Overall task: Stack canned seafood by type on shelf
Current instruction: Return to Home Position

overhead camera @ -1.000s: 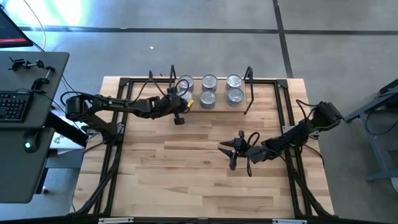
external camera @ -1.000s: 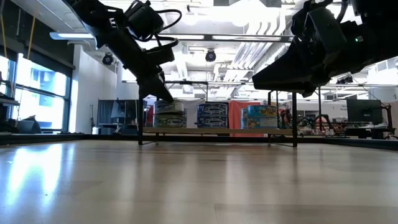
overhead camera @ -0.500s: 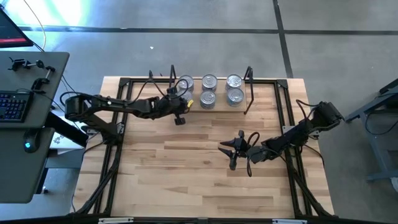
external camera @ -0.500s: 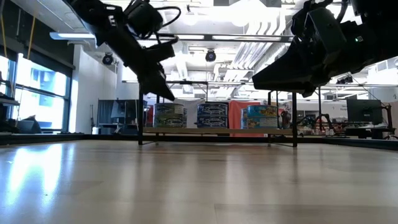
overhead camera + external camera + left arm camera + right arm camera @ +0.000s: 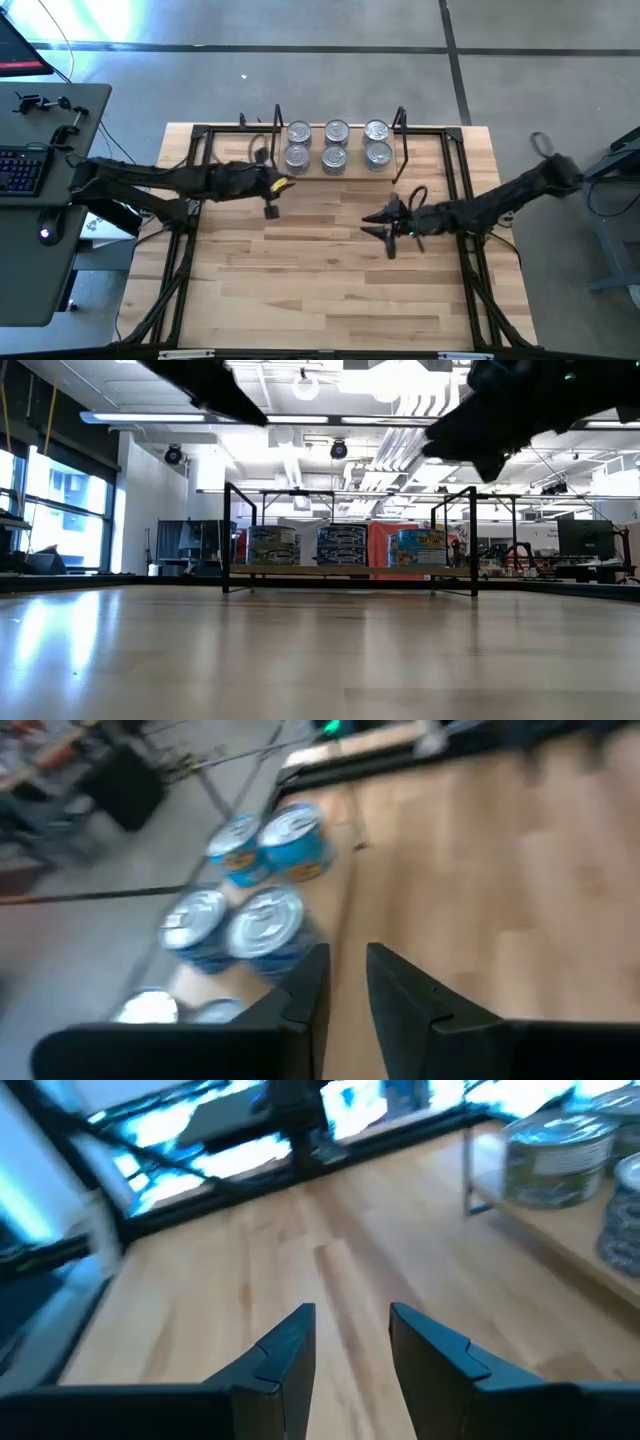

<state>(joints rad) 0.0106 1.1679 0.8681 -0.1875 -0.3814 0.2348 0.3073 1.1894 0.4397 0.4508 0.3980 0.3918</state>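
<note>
The tins (image 5: 334, 158) stand in six short stacks, in two rows of three, on the shelf (image 5: 352, 172) at the table's far edge. The low view shows their blue labels (image 5: 342, 545) on the shelf board (image 5: 350, 571). My left gripper (image 5: 270, 210) hangs over the table just near and left of the shelf, its fingers slightly open and empty (image 5: 347, 955), with the tins (image 5: 265, 925) ahead of it. My right gripper (image 5: 377, 226) hovers over mid-table, near the shelf's right end, open and empty (image 5: 352, 1312). It sees tins (image 5: 555, 1155) on the board (image 5: 560, 1230).
A black tube frame (image 5: 195, 200) runs around the table top. The shelf's black wire end frames (image 5: 400, 150) stand at either end of the tins. Wooden table top (image 5: 320, 290) stretches toward the near edge. A desk with a keyboard (image 5: 20, 170) stands off the table's left.
My left gripper has drawn back from the near-left tin stack, toward the table's left and near side, and risen to the top of the low view. My right gripper has moved toward the far edge and the shelf, and has also risen. The tins have stayed in place.
</note>
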